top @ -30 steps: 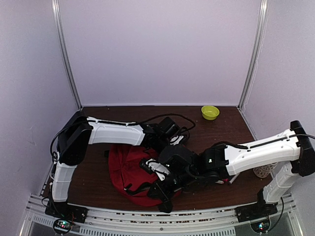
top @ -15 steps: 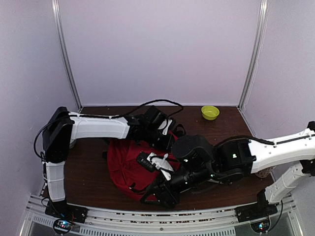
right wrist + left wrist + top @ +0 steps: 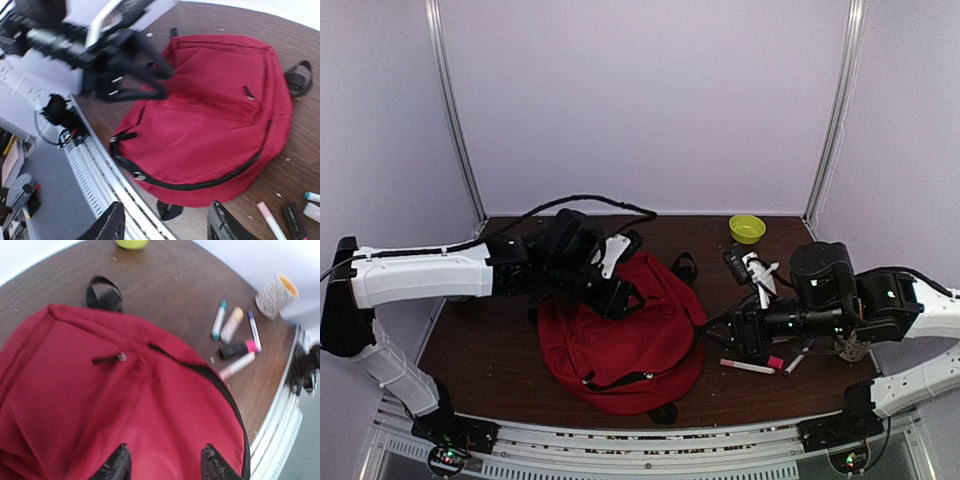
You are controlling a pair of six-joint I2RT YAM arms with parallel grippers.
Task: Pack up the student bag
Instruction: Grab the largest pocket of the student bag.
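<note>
The student bag [image 3: 620,335], dark red with a black zipper line and a black top loop [image 3: 682,267], lies flat on the brown table. My left gripper [image 3: 625,295] hovers over the bag's far left part, open, with only red fabric [image 3: 125,400] showing below the fingertips [image 3: 119,464]. My right gripper [image 3: 735,335] hangs just right of the bag, open and empty. In the right wrist view the bag [image 3: 210,125] lies ahead of it, with the left gripper's black fingers [image 3: 131,85] over its far side.
Several markers and pens [image 3: 237,348] lie on the table to the right of the bag; a pink-and-white one [image 3: 748,367] is nearest. A green bowl [image 3: 747,228] sits at the back right. A patterned cup [image 3: 277,290] stands at the right edge, and the metal rail [image 3: 107,185] runs along the table's near edge.
Both grippers have opened and let go of the bag. The left arm drew back to the left, the right arm swung away to the right, and the bag settled flat.
</note>
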